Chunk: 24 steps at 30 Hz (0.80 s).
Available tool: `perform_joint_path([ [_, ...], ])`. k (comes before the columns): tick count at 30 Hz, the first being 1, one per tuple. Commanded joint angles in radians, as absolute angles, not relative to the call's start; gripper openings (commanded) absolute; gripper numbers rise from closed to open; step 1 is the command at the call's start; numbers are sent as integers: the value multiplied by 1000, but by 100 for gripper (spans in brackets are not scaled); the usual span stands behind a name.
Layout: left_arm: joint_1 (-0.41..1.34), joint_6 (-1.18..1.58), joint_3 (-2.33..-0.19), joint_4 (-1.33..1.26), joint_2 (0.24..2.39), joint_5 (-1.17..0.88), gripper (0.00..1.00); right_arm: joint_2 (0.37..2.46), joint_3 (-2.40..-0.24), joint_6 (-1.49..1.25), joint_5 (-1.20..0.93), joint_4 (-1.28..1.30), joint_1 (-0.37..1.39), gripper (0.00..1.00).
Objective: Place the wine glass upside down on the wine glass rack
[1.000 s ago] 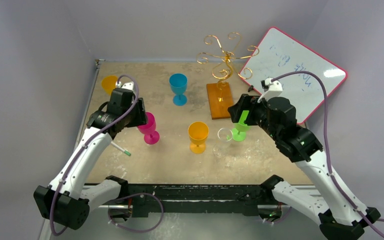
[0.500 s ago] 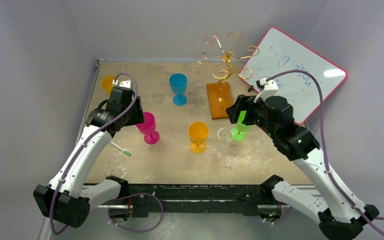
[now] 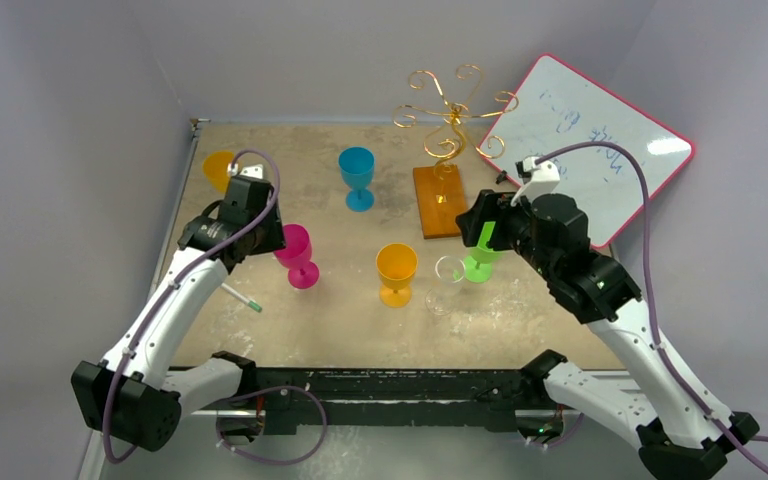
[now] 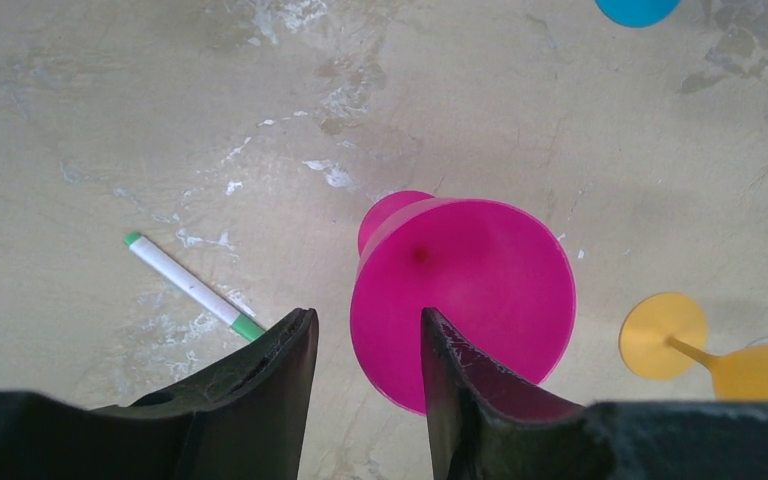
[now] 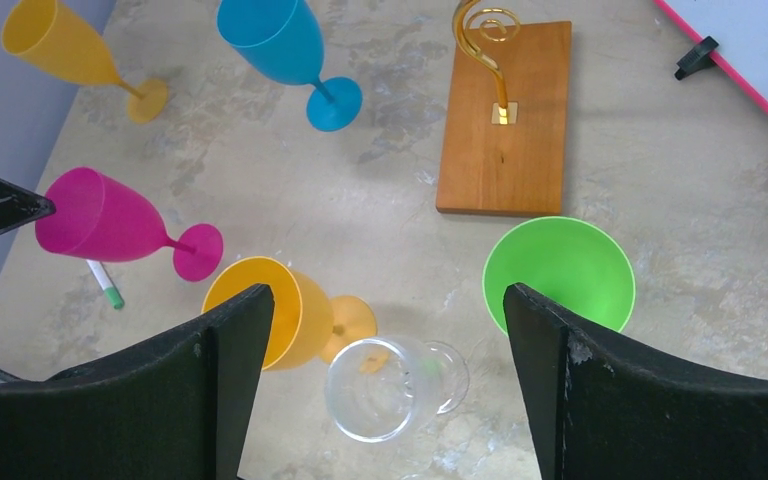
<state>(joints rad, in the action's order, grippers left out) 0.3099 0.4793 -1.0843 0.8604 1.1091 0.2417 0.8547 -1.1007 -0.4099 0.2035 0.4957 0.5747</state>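
Grip check: poising left hand (image 4: 365, 318), parted and clamping nothing, over rim of pink wine glass (image 4: 480, 290); hovering right hand (image 5: 388, 292), spread wide, above clear wine glass (image 5: 390, 390), green glass (image 5: 560, 265) by its right finger; facing wine glass rack (image 5: 505, 120) ahead

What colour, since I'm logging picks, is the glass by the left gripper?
Magenta wine glass; left wrist view shows it best.

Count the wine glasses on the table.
6: yellow in the far-left corner, blue left of the rack, pink at left, orange central, clear beside it, green at right.
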Motion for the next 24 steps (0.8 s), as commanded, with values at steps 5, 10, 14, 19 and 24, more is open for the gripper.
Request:
perform_joint_path([
  [5, 315, 512, -1023, 778, 1142, 230, 27, 828, -1095, -391, 216, 466, 570, 86],
  [10, 315, 511, -1042, 789, 1134, 229, 3, 825, -1091, -383, 183, 454, 570, 84],
  [14, 315, 500, -1074, 817, 1114, 213, 0, 820, -1078, -372, 145, 414, 570, 82],
  [19, 316, 465, -1125, 848, 1072, 160, 0, 796, -1034, -294, 61, 276, 571, 78],
  [24, 315, 460, -1217, 905, 1040, 116, 0, 800, -997, -178, 7, 135, 571, 75],
])
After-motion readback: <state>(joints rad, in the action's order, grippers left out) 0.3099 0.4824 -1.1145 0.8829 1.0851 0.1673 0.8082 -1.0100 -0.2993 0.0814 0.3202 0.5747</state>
